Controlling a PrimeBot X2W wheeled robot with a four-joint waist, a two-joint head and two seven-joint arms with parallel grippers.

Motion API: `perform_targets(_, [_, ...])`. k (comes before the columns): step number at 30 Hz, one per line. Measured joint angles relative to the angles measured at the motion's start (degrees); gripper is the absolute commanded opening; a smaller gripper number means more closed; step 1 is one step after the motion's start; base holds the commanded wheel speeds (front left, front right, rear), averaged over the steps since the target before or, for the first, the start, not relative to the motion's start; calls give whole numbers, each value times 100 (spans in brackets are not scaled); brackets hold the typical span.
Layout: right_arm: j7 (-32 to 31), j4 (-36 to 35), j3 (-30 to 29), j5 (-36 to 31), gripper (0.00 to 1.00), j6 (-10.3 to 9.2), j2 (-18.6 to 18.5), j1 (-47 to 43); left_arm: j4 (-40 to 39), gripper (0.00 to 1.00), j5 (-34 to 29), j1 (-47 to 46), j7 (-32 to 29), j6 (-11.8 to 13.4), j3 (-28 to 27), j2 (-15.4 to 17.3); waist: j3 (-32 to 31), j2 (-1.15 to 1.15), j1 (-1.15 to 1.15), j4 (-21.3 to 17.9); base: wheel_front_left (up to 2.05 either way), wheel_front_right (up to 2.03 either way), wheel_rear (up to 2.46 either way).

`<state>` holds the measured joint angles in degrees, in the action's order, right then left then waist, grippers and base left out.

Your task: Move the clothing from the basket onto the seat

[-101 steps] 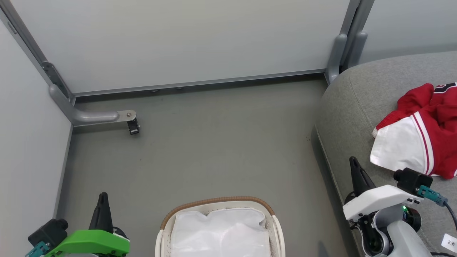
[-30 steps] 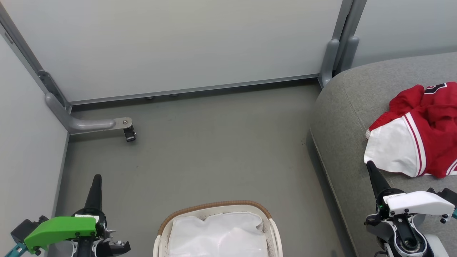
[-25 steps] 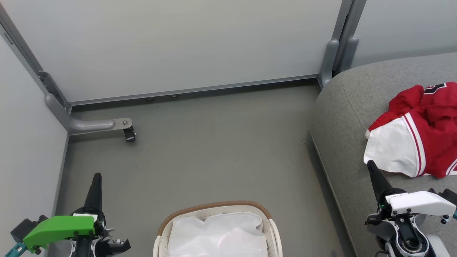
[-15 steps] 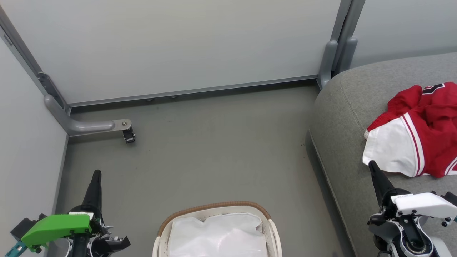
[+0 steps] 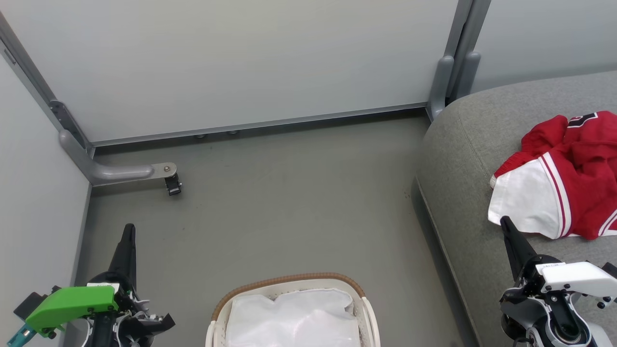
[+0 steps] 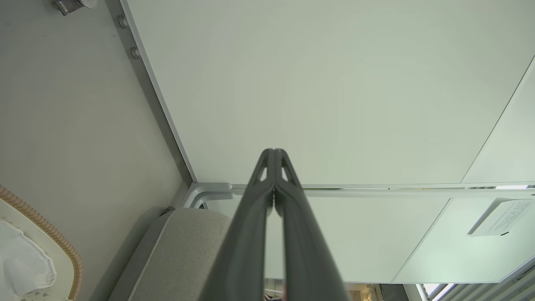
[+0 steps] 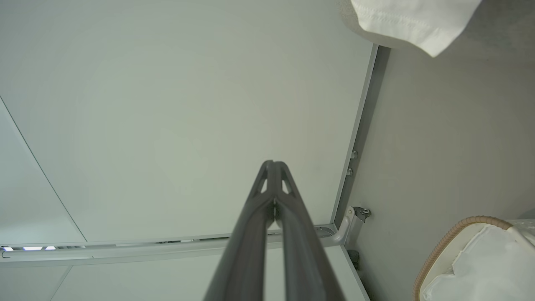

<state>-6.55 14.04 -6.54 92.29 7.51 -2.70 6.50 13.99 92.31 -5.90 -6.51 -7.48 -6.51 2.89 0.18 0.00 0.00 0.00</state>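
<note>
The head view's edges cut off the clothing and basket.

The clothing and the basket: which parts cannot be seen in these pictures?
clothing: head view, right part cut off by the right edge; folds hide most of the numeral.
basket: head view, near half cut off by the bottom edge; the liner covers its floor.

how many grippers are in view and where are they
2. The left gripper, shut, is at lower left over the floor, left of the basket. The right gripper, shut, is at lower right over the couch, its tip near the clothing.
</note>
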Motion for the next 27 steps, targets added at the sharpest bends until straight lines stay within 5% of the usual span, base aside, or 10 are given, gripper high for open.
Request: perform_targets(27, [0, -1, 0, 0, 0, 0, 0, -1, 0, 0, 1, -1, -2, 0, 0, -1, 0, 0, 0, 0, 0, 0, 0])
